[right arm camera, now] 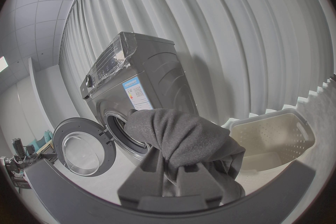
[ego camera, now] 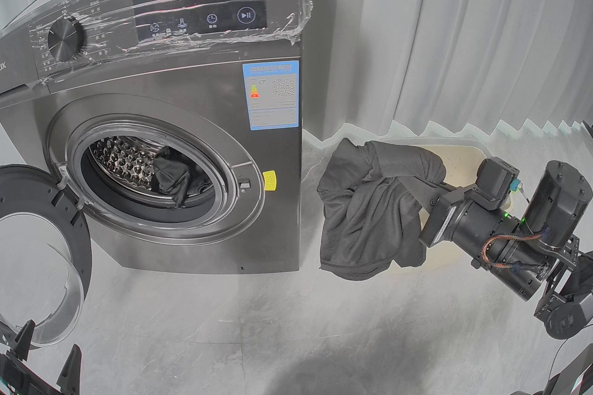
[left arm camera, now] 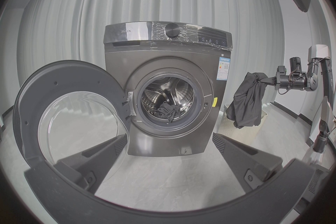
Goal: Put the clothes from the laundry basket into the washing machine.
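Washing machine (ego camera: pixel 185 106) is standing with its porthole facing the robot. Its door (ego camera: pixel 37 254) is hanging wide open off the machine's left side, leaving the drum mouth unobstructed for loading.

Bare floor (ego camera: pixel 247 322) in front of the machine is giving plenty of swing room.

Laundry basket (right arm camera: pixel 273 137) is sitting on the floor to the right of the machine, close to its side panel, with its perforated bottom showing.

Dark garment (ego camera: pixel 364 211) is hanging right of the machine, over the basket's machine-side rim. The right end effector (right arm camera: pixel 171 165) is clamping down on a bunched fold of it, with the rest draping below. It's probably being held high so the hem is clearing the rim and floor.

A smaller dark garment (ego camera: pixel 173 177) is already lying inside the machine's drum, near the lip.

Left end effector (ego camera: pixel 52 340) is hovering low in front of the machine, just below the door, fingers spread wide and gripping nothing. It looks parked out of the transfer path.

Tight spots, my read: the machine's front right corner and the porthole lip, where the trailing cloth could be snagging on the way in.
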You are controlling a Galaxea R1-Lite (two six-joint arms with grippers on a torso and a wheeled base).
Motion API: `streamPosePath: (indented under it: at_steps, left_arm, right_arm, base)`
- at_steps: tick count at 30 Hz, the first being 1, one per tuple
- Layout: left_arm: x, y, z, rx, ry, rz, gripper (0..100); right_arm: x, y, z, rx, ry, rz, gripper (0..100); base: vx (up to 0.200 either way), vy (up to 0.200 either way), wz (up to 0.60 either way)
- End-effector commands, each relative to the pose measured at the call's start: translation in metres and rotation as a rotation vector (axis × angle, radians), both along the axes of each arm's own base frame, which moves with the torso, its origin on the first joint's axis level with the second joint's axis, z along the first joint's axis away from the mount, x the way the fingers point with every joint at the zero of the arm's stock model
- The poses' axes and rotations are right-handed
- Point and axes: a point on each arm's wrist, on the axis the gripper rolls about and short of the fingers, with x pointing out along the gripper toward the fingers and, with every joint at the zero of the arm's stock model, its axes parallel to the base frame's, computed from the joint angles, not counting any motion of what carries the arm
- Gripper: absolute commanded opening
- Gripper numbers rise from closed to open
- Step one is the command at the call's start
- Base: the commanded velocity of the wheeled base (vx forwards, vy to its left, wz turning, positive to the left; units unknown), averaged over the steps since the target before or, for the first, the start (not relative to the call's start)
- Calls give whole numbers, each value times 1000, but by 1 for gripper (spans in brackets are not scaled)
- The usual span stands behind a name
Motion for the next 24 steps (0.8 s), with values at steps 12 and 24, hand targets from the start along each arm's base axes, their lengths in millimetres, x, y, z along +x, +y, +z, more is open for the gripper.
streamPosePath:
  at_steps: [12,24]
  left_arm:
    - [0,0,-4,0,1,0,100]
    - [0,0,-4,0,2,0,100]
  right_arm:
    - [-1,1,-1,-2,4,7,0]
    - [-2,2,-3,-5,9,13,0]
  base:
    - [0,100,0]
    - [-200,0,0]
